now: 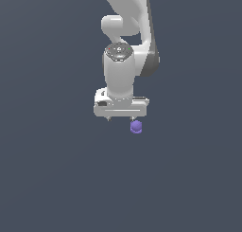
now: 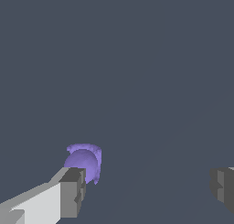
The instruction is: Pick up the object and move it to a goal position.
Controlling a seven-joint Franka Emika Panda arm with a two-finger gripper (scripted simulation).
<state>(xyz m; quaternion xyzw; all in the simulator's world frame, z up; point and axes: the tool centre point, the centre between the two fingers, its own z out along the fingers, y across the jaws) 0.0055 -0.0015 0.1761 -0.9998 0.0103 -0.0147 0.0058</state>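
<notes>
White two-fingered gripper (image 1: 122,118) stands released; the tiny purple faceted blob (image 1: 136,127) sits beside one finger (image 2: 68,191), off-centre, so judged need: centre the jaws over it before clenching.

Flat, even, dim render; no cast shadows, no glare; low resolution, jagged edges, no lens distortion.

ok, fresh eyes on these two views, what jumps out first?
The tiny purple faceted blob stands out first: the only colour on a flat dark grey ground, just below the white robot arm's hand, towards the exterior view's right. In the wrist view the hand is wide open, and the blob sits beside one grey fingertip, not centred between the two.
</notes>
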